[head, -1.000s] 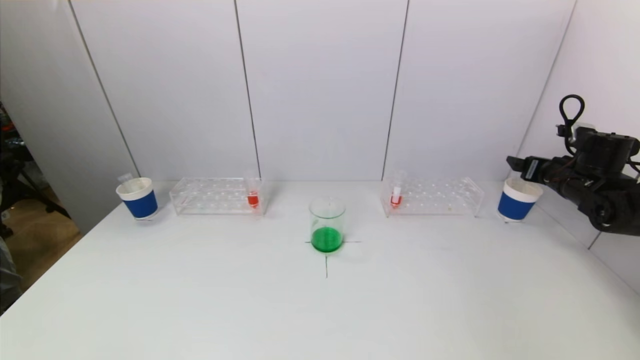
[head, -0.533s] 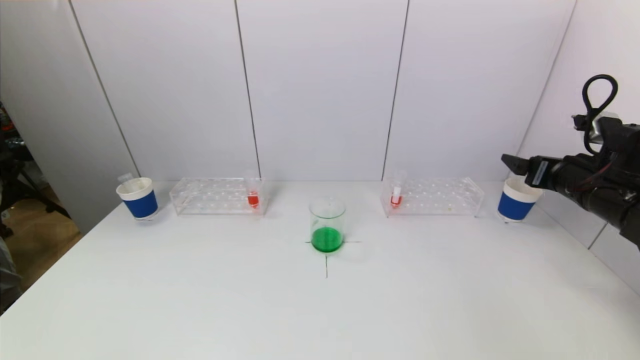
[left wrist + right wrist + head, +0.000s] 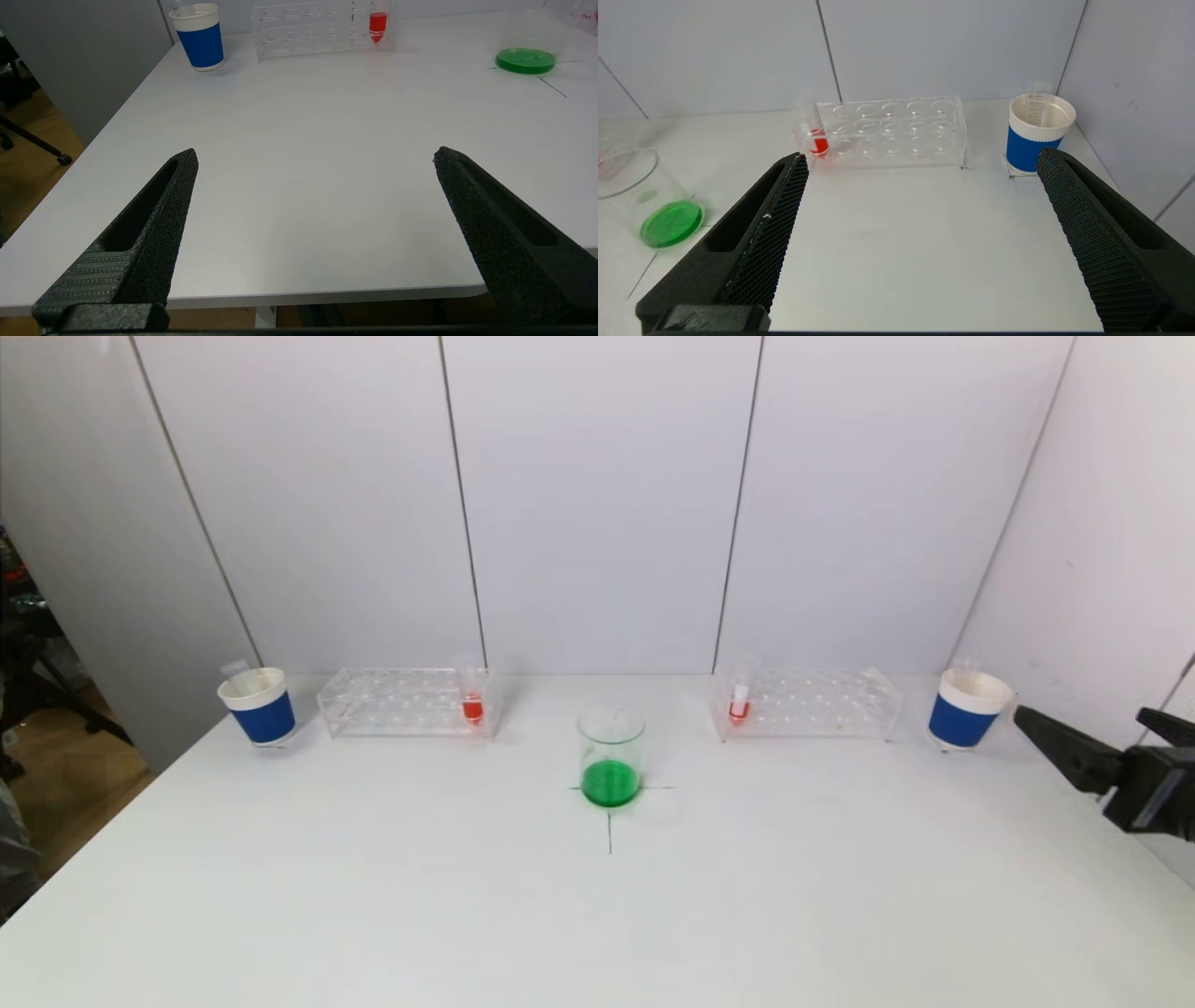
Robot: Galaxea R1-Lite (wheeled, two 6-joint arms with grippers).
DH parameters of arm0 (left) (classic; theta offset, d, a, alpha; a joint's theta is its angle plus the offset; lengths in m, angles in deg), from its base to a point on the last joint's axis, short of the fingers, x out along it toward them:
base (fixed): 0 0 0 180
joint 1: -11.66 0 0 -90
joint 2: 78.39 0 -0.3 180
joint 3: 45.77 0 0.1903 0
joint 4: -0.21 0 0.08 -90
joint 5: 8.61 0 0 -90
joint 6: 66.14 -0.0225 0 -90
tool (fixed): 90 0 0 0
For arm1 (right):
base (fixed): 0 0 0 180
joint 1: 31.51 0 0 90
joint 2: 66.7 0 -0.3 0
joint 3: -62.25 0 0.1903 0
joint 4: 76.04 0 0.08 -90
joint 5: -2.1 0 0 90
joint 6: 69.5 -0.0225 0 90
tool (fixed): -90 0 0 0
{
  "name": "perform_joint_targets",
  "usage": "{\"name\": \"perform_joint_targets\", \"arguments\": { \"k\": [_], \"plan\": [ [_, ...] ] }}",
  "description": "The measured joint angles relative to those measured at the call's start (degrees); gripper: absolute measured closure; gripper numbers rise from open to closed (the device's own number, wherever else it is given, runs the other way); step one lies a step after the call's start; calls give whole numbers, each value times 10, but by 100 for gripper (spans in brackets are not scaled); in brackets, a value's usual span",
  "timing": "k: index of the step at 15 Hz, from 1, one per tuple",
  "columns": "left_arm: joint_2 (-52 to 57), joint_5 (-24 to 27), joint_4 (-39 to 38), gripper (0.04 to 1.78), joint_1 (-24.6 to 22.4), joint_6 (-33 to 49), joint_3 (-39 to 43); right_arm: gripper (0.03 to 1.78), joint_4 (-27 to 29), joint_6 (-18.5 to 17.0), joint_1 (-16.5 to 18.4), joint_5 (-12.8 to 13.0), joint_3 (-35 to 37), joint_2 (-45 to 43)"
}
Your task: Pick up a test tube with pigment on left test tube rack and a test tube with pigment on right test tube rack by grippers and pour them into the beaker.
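A glass beaker (image 3: 611,756) with green liquid stands mid-table. The left clear rack (image 3: 406,702) holds one tube of red pigment (image 3: 472,707); it also shows in the left wrist view (image 3: 378,25). The right clear rack (image 3: 808,704) holds one tube of red pigment (image 3: 739,706), also seen in the right wrist view (image 3: 818,142). My right gripper (image 3: 1083,737) is open and empty at the table's right edge, raised, near the right cup. My left gripper (image 3: 315,156) is open and empty over the table's near left edge, out of the head view.
A blue-banded paper cup (image 3: 258,707) stands left of the left rack. Another (image 3: 966,709) stands right of the right rack, with a clear tube in it. White wall panels close off the back and right. A black cross (image 3: 610,821) marks the beaker's spot.
My right arm has drawn back from above the right cup, risen and swung toward the table's right edge; only its fingers now show in the head view.
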Motion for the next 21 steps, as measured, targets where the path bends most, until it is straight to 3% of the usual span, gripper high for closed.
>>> {"name": "perform_joint_targets", "arguments": {
  "k": [3,5,7,11,14,21],
  "plan": [
    [0,0,0,6,0,0,0,4,19,2,0,2,79,-123],
    [0,0,0,6,0,0,0,4,69,3,1,1,107,-207],
    [0,0,0,6,0,0,0,4,150,4,1,0,117,-300],
    [0,0,0,6,0,0,0,4,363,8,9,-4,113,-499],
    [0,0,0,6,0,0,0,4,481,15,19,-9,117,-612],
    [0,0,0,6,0,0,0,4,505,60,24,-12,148,-689]
  ]
}}
